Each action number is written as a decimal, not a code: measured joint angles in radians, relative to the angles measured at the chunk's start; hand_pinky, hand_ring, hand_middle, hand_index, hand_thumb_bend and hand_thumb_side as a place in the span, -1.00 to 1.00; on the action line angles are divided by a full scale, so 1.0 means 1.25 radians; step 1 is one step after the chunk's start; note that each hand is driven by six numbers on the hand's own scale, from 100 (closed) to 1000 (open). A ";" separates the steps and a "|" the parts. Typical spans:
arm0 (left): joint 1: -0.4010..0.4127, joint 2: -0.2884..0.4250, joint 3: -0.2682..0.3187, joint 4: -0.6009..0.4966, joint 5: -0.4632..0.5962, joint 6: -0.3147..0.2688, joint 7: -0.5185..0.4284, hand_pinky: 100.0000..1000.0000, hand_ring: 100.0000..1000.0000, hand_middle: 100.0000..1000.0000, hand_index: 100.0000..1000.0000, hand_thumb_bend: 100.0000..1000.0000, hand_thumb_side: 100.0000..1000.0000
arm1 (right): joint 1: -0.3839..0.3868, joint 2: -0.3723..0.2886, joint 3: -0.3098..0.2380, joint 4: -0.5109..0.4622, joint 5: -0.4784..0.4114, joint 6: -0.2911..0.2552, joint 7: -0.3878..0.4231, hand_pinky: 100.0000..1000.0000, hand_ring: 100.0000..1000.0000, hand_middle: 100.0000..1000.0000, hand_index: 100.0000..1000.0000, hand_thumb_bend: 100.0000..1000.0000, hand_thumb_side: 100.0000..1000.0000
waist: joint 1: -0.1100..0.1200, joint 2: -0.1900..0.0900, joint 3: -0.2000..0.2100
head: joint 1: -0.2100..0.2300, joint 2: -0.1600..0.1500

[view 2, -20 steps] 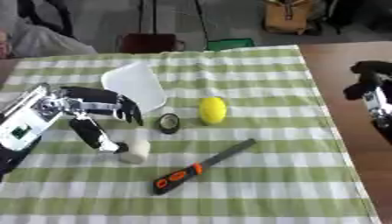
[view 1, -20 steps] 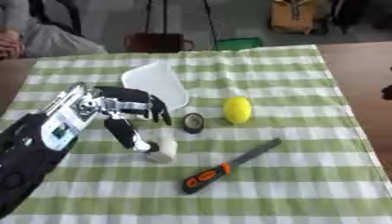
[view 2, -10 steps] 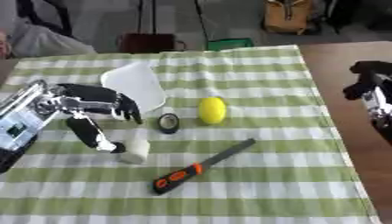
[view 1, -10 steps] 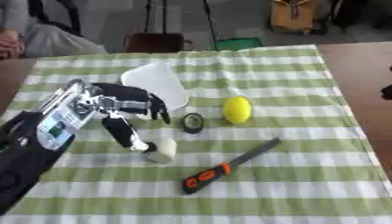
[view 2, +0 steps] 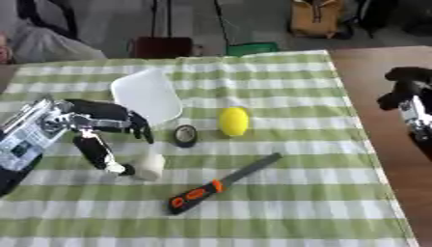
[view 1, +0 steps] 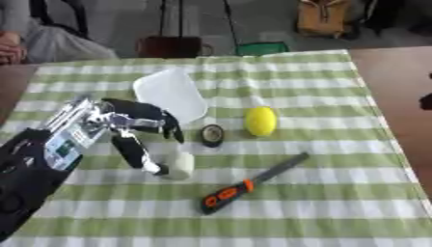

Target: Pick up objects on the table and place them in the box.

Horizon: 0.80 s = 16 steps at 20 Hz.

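Observation:
My left hand (view 1: 127,126) hovers over the left part of the checked cloth, fingers spread and bent downward, thumb tip right beside a small white cylinder (view 1: 178,165). Nothing sits inside the grasp. Just right of the fingers lies a small black roll of tape (view 1: 212,135). A yellow ball (view 1: 261,120) rests further right. A file with an orange and black handle (view 1: 250,182) lies diagonally in front. The white box (view 1: 169,92) lies behind the hand, tilted. My right hand (view 2: 411,94) shows at the right edge, off the cloth, its fingers curled and holding nothing.
The green and white checked cloth (view 1: 320,207) covers the table; bare brown tabletop (view 1: 397,82) shows on the right. A person sits at the far left edge. A chair and bags stand on the floor beyond the table.
My left hand has drifted slightly lower and nearer the white cylinder. The objects on the cloth have not moved, and the right hand stays put.

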 measured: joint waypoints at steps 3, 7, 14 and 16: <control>0.000 -0.006 0.000 0.005 -0.006 -0.001 0.009 0.45 0.48 0.47 0.62 -0.24 -0.43 | 0.000 0.000 0.000 0.000 0.000 0.000 0.000 0.07 0.07 0.35 0.48 -0.75 0.13 | 0.000 0.000 -0.001 | 0.000 0.000; 0.000 -0.009 0.000 0.012 -0.020 -0.004 0.014 0.45 0.48 0.47 0.60 -0.23 -0.43 | 0.000 0.000 0.000 0.000 0.000 0.000 0.000 0.07 0.07 0.35 0.48 -0.76 0.13 | 0.000 0.000 -0.003 | 0.000 0.000; 0.001 -0.013 0.000 0.022 -0.036 -0.009 0.017 0.45 0.47 0.45 0.52 -0.23 -0.43 | 0.000 0.000 0.000 0.000 0.000 0.000 0.000 0.07 0.06 0.35 0.48 -0.76 0.13 | 0.000 0.000 -0.004 | 0.000 0.000; 0.001 -0.013 0.000 0.022 -0.038 -0.010 0.018 0.45 0.46 0.44 0.46 -0.25 -0.44 | 0.000 0.000 0.000 0.000 0.000 0.000 0.000 0.07 0.06 0.35 0.48 -0.76 0.13 | 0.000 0.000 -0.004 | 0.000 0.000</control>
